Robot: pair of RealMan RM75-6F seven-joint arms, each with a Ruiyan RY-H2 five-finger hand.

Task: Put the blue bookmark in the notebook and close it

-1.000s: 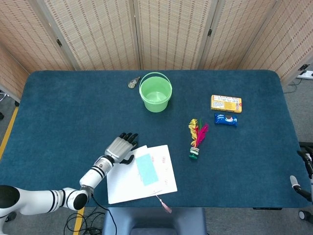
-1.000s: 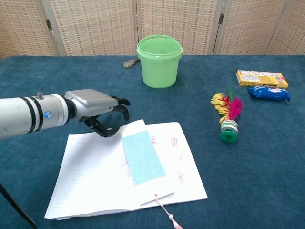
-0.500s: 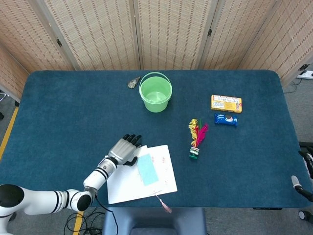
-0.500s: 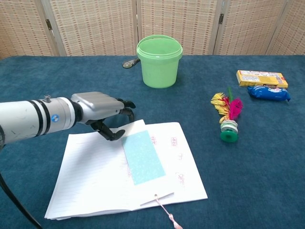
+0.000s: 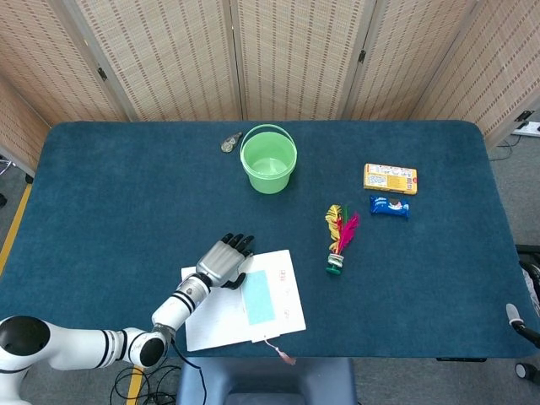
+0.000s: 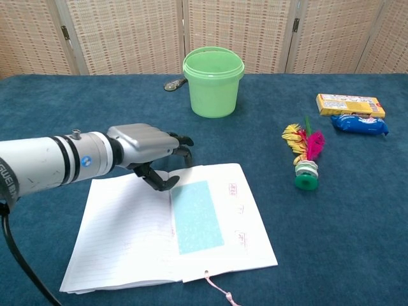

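head view: left hand (image 5: 223, 261) has slid right along the far edge of the open notebook (image 5: 240, 301) since a second ago, from the left page corner to just over the spine area; fingers curled down over the top edge of the page, whether they pinch paper or only press on it cannot be told here; blue bookmark (image 5: 259, 297) lies flat on the right page, and it sits squarer and a bit further right than before; the raised page flap seen earlier has dropped flat; ribbon marker (image 5: 282, 355) trails off the near edge; right hand partly visible at the right edge; green bucket (image 5: 268, 159), feather shuttlecock (image 5: 339, 239), yellow box (image 5: 390, 178) and blue snack packet (image 5: 389, 206) all unmoved on the blue counter (image 5: 101, 194).

chest view: left hand (image 6: 152, 153) now at the top of the spine, thumb hooked under toward the paper, fingertips (image 6: 183, 150) at the far page edge; grasp not clear, no page visibly lifted; notebook (image 6: 134, 236) is open, both pages flat; bookmark (image 6: 197, 216) rests inside on the right page just right of the spine, apart from the hand; bucket (image 6: 213, 81) behind, shuttlecock (image 6: 305, 157) well to the right.

meaning: bookmark placement looks done; the page it shifted with has settled; closing is what remains, and the hand seems placed to catch a page or cover edge, though the notebook is not yet folding.
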